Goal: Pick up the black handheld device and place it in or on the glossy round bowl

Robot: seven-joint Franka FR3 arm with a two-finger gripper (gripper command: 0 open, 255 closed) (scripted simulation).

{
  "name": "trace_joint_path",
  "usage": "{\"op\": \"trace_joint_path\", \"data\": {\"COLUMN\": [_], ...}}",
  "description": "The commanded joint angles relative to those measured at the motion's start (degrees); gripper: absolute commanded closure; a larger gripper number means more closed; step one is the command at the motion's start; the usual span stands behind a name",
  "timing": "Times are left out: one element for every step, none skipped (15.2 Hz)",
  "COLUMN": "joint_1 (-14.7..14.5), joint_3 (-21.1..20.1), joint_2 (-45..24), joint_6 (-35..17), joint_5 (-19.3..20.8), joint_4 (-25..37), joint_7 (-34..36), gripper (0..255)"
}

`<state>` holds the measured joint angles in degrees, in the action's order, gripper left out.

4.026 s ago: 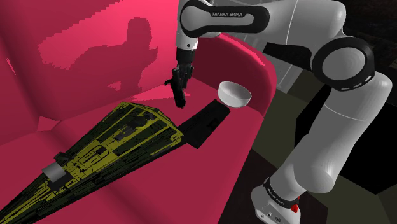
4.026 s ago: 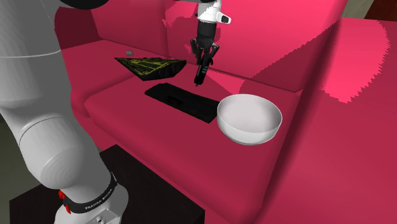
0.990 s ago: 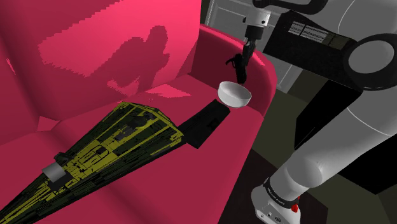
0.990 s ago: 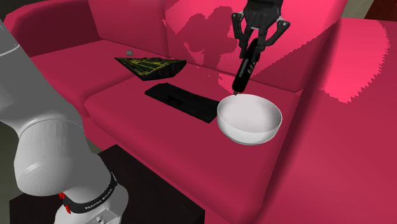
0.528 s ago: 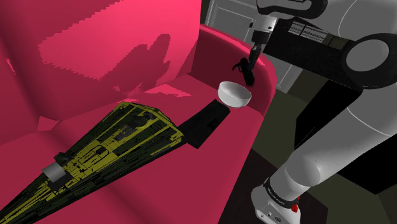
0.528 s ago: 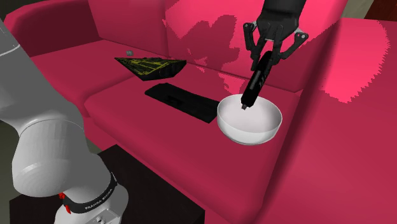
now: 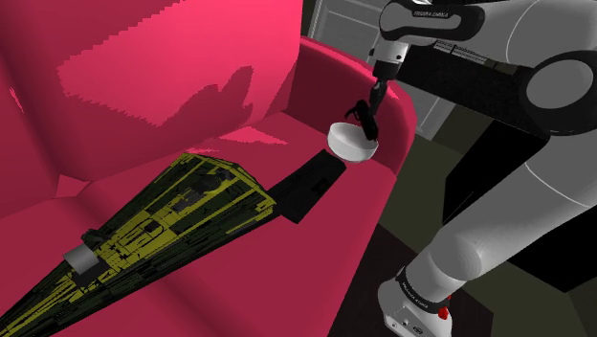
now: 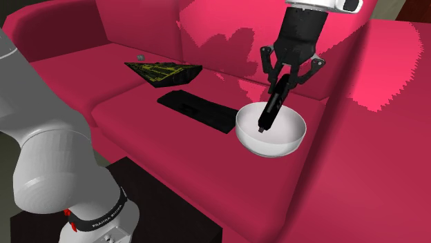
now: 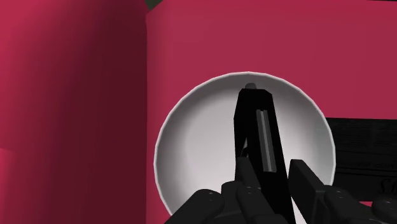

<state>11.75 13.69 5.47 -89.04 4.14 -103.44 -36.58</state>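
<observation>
A slim black handheld device [image 8: 271, 108] hangs upright in my gripper [image 8: 285, 77], whose fingers are shut on its upper end. Its lower tip dips inside the glossy white round bowl [image 8: 280, 141] on the red sofa seat. In the wrist view the device [image 9: 257, 130] stands between my fingers [image 9: 308, 184] straight over the middle of the bowl [image 9: 191, 146]. From the shoulder camera, the gripper [image 7: 368, 108] hangs just above the bowl [image 7: 346, 146] near the sofa's armrest, with the device [image 7: 367, 123] reaching down into it.
A flat black slab [image 8: 197, 110] lies on the seat beside the bowl. A large yellow-and-black wedge-shaped model [image 7: 158, 225] lies farther along the cushion. The sofa's backrest [image 8: 207, 27] rises behind, and the armrest [image 7: 330, 72] stands close to the bowl.
My gripper has carried the device from above the slab across to the bowl and lowered it, so its tip is now inside the bowl.
</observation>
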Motion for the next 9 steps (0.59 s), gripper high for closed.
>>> {"op": "trace_joint_path", "data": {"joint_1": [0.02, 0.02, 0.03, 0.04, 0.05, 0.06, 0.06, 0.06, 0.06], "joint_3": [0.03, 0.04, 0.05, 0.06, 0.07, 0.09, 0.09, 0.09, 0.09], "joint_2": [-0.12, -0.08, -0.05, -0.04, -0.04, -0.06, -0.05, -0.06, -0.06], "joint_6": [-1.38, -2.16, -2.93, -3.70, -4.47, -5.46, -5.46, -5.46, -5.46], "joint_5": [-0.02, -0.01, 0.00, 0.01, 0.02, 0.03, 0.03, 0.03, 0.03], "joint_4": [-1.23, -2.05, -2.84, -3.63, -4.39, -5.37, -5.38, -5.37, -5.37], "joint_7": [0.04, 0.08, 0.12, 0.16, 0.19, 0.24, 0.24, 0.24, 0.24], "gripper": [255, 255, 255, 255, 255, 255, 255, 255, 255]}}
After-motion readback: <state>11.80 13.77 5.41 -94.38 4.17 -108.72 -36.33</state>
